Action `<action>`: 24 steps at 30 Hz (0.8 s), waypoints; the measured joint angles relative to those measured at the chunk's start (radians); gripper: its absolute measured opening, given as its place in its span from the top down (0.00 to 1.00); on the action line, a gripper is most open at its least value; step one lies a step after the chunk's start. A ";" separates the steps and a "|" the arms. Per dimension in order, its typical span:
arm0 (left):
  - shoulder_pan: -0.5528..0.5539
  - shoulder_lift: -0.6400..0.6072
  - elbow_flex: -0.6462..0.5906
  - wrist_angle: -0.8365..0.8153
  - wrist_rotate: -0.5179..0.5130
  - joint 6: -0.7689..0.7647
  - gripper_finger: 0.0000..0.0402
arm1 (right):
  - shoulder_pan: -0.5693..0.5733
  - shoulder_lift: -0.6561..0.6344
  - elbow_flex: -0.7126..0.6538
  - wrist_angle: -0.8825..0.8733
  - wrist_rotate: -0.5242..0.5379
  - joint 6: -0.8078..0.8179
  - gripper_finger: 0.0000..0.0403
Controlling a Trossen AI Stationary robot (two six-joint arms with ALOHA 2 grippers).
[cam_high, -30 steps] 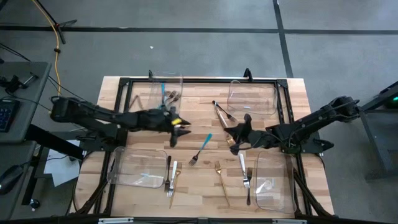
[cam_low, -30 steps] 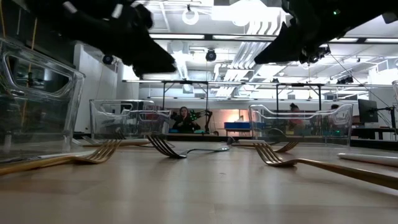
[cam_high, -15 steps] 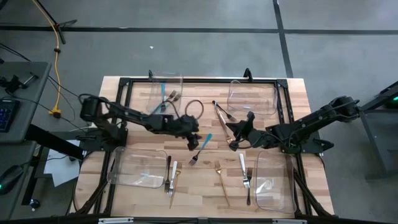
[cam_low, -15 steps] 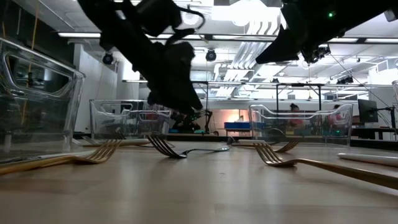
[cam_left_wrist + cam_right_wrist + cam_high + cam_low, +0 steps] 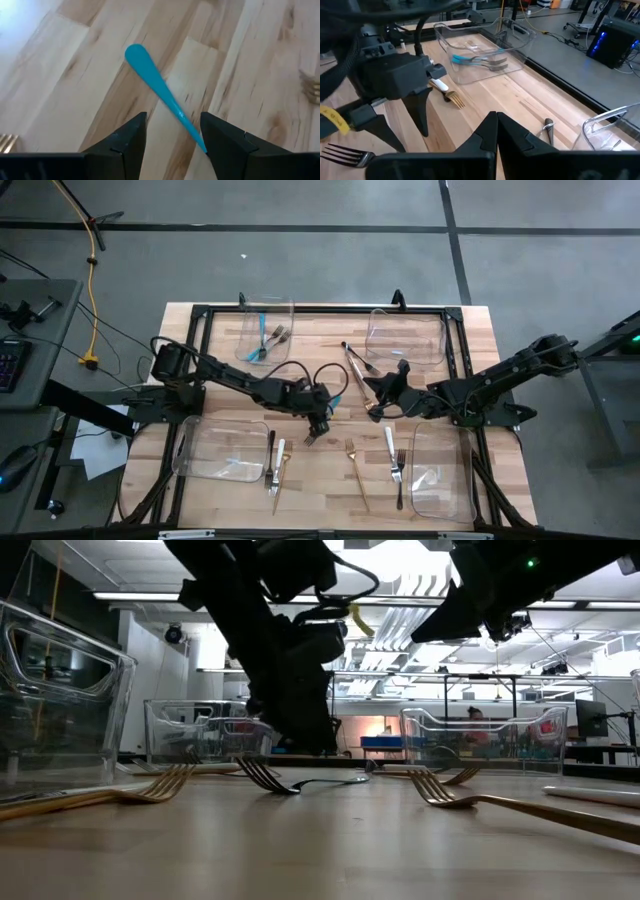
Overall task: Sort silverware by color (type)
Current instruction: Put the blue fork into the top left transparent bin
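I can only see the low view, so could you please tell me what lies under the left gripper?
Observer: The left gripper is open, its fingers straddling the slim teal handle of a steel-tined fork that lies flat on the wooden table.
Operator: Thank you. Where is the right gripper?
Observer: The right gripper hovers shut just to the right of that fork, near the table's middle.
Operator: And has any teal piece been sorted?
Observer: Yes, several teal-handled utensils lie in the clear rectangular plastic bin at the back left, forks among them.
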 joint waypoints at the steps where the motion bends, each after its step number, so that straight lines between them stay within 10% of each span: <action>1: 0.000 0.000 0.000 0.001 0.000 -0.008 0.55 | 0.000 0.000 0.000 0.000 0.000 0.000 1.00; 24: -0.007 0.079 0.004 0.035 0.083 -0.042 0.55 | 0.000 0.000 0.001 0.003 0.000 0.012 1.00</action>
